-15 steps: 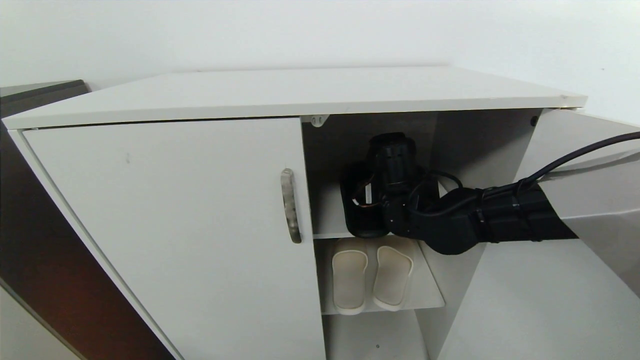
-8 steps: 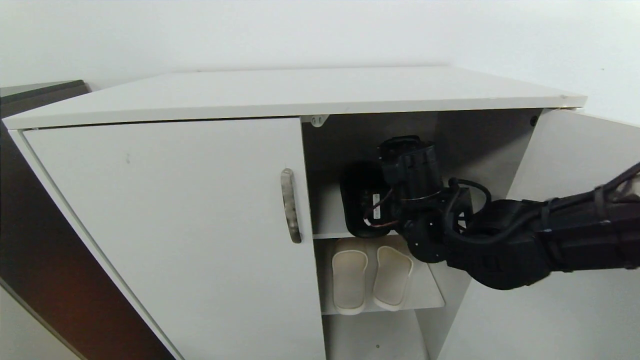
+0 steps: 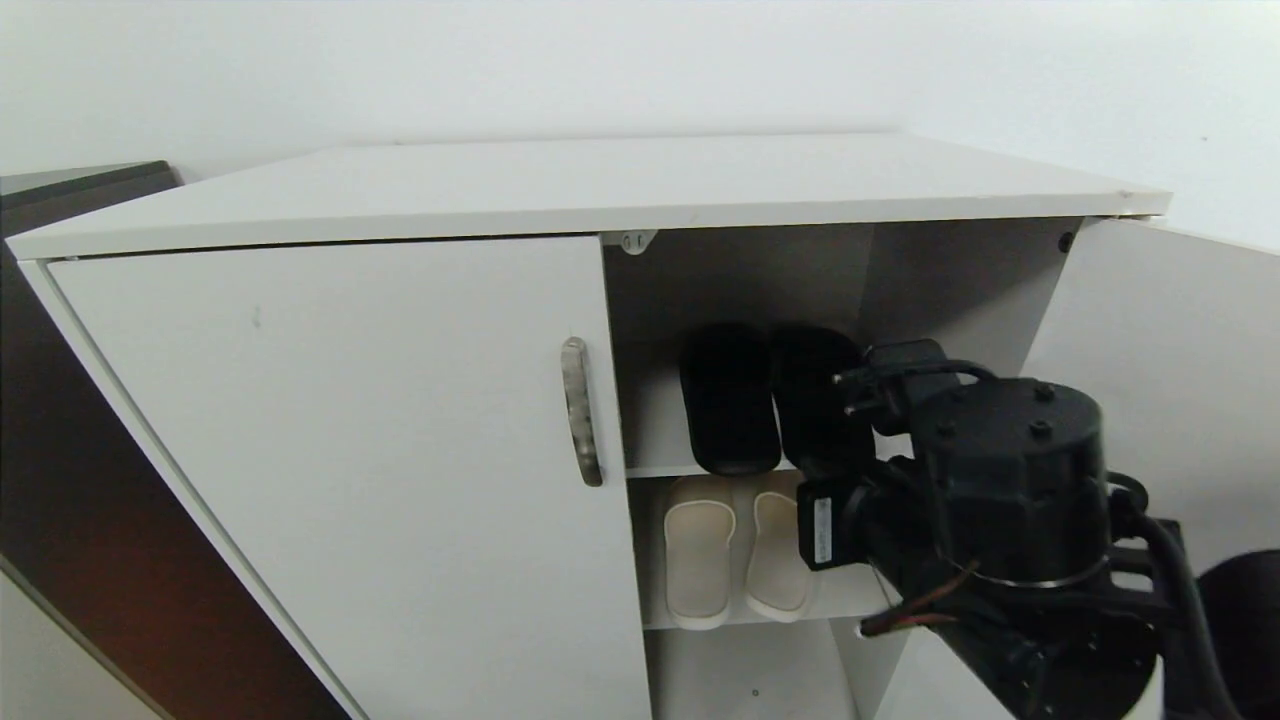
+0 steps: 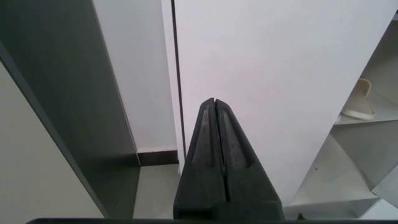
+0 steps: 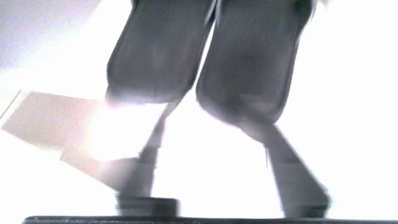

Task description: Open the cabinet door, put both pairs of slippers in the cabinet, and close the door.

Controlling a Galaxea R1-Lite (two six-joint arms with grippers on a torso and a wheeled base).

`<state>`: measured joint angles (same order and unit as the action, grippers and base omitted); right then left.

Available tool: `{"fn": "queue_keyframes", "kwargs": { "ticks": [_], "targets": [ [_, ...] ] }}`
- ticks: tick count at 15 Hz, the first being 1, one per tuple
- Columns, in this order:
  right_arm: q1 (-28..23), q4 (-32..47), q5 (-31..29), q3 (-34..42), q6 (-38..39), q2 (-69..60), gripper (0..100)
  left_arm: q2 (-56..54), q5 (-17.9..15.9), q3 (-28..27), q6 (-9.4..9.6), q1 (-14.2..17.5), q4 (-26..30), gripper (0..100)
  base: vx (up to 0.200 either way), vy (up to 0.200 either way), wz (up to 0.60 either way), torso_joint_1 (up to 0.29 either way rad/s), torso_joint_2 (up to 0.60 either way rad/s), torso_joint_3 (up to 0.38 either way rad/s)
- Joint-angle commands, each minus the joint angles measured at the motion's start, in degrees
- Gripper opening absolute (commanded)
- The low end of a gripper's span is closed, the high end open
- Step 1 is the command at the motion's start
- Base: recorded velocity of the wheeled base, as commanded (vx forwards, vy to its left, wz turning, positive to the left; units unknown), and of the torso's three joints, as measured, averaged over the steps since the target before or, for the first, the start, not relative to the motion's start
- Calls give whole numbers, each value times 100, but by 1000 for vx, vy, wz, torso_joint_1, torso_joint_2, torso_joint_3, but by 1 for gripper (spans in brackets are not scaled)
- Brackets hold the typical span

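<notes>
Black slippers (image 3: 770, 400) on upper shelf (image 3: 650, 445), white pair (image 3: 740, 550) below; right door (image 3: 1180, 330) open. Right gripper (image 5: 205, 127) fingers apart, empty, near black heels (left gripper (image 4: 214, 107) pinched together). Risk: arm snags heels, drags pair out before door closes.

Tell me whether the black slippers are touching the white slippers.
Apart. The head view shows the black slippers on the upper shelf and the white slippers on the lower shelf, with the upper shelf's board between the two pairs.
</notes>
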<state>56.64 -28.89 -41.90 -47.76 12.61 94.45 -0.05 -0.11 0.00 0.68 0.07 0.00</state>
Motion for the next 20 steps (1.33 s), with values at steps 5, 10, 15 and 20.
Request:
{"fn": "queue_keyframes", "kwargs": {
  "ticks": [5,10,15,20],
  "targets": [
    [251,-152,296,496,-39,-507,0,5,2,0,2,1,0,0,0,0,0,0,0,0],
    [251,-178,296,575,-30,-445,0,5,2,0,2,1,0,0,0,0,0,0,0,0],
    [243,-187,305,654,-12,-393,0,5,-7,0,2,1,0,0,-160,0,0,6,2,3],
    [225,-196,507,707,5,-393,0,5,-15,0,2,1,0,0,-200,0,0,0,3,1]
  ]
}}
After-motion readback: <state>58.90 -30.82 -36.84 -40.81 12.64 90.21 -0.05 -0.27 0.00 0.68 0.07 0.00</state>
